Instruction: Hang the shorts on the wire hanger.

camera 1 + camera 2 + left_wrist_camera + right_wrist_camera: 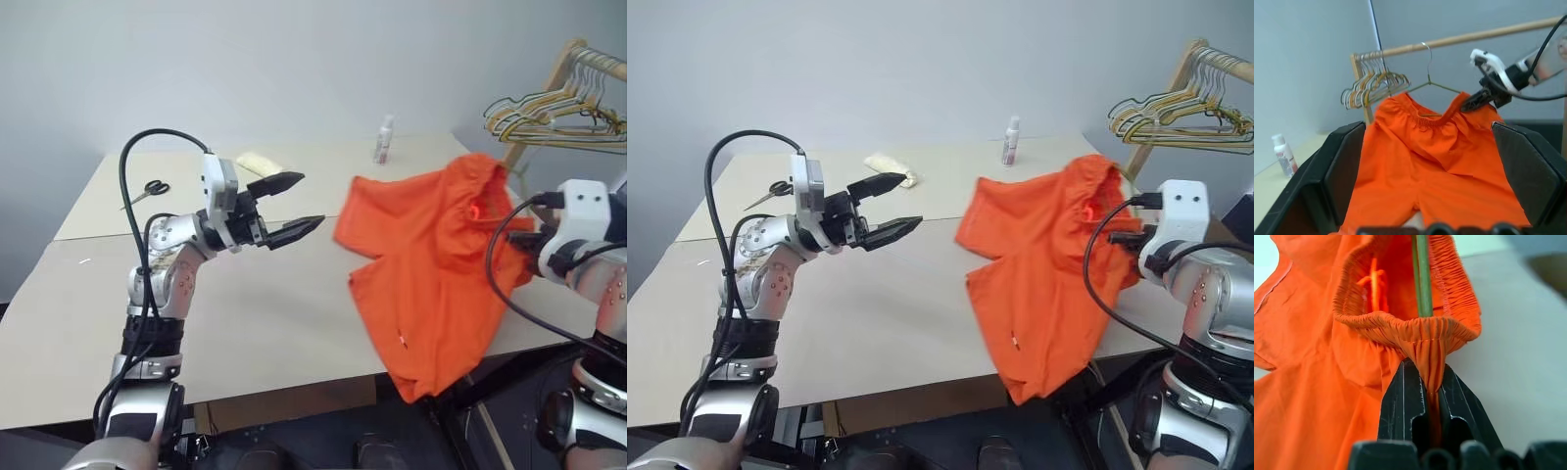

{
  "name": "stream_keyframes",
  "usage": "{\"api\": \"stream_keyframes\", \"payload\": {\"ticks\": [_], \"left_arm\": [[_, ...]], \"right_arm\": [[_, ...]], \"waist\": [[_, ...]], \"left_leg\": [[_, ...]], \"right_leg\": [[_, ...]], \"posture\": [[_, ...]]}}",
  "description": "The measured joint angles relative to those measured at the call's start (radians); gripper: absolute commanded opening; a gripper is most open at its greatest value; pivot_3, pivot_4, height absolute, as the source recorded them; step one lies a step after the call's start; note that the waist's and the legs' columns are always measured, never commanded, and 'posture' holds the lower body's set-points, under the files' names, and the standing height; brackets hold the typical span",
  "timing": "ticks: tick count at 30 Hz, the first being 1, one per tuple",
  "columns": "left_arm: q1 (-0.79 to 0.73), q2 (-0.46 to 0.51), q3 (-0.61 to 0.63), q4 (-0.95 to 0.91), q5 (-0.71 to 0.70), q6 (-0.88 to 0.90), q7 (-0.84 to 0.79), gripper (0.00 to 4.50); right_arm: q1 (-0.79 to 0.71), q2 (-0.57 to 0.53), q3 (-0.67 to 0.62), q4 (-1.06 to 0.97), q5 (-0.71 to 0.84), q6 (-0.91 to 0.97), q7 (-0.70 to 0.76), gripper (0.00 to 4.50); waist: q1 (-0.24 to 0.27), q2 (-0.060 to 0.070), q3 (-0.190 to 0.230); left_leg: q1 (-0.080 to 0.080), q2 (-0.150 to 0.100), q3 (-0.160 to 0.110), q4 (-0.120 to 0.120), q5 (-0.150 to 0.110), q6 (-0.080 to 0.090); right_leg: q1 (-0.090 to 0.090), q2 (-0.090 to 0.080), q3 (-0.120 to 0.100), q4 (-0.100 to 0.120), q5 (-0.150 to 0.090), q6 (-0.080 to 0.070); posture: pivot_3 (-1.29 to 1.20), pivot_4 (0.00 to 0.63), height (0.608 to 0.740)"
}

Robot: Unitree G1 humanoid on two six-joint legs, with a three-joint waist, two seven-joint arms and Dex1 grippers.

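The bright orange shorts hang over the table's right front corner, their legs drooping past the edge. My right gripper is shut on the gathered waistband and holds it up; in the head views the fabric hides its fingers. The wire hanger is thin and green. Its hook rises above the waistband and its shoulders run down into it. In the right wrist view a thin wire passes through the waistband opening. My left gripper is open and empty, raised above the table to the left of the shorts and pointing at them.
A bunch of yellow, green and white hangers hangs on a wooden rail at the back right. On the beige table stand a small white bottle, scissors at the far left and a pale yellow item.
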Motion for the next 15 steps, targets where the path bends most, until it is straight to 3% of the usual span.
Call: {"api": "stream_keyframes", "payload": {"ticks": [5,10,15], "left_arm": [[0.006,-0.024,-0.033,-0.072,-0.011,0.048,0.069,4.48],[0.036,-0.023,-0.051,-0.1,-0.016,0.052,0.083,4.48],[0.053,-0.03,-0.055,-0.158,-0.048,0.074,0.101,4.48]], "right_arm": [[-0.196,0.109,-0.171,0.056,-0.168,0.003,-0.238,0.0],[-0.232,0.178,-0.243,0.109,-0.244,-0.073,-0.366,0.0],[-0.289,0.152,-0.272,0.193,-0.264,-0.178,-0.429,0.0]], "waist": [[-0.007,0.006,-0.004],[-0.026,0.012,-0.008],[-0.034,0.018,-0.012]], "left_leg": [[0.003,-0.001,0.0,-0.006,0.001,-0.002],[0.004,-0.003,0.001,-0.008,0.002,-0.002],[0.006,-0.004,0.001,-0.012,0.002,0.001]], "right_leg": [[0.001,0.0,0.0,0.0,0.0,0.0],[0.001,-0.002,0.002,0.0,0.0,0.0],[0.002,-0.003,0.002,-0.001,0.0,0.0]], "posture": [[-0.1,0.0,0.74],[-0.09,0.0,0.74],[-0.08,0.0,0.74]]}}
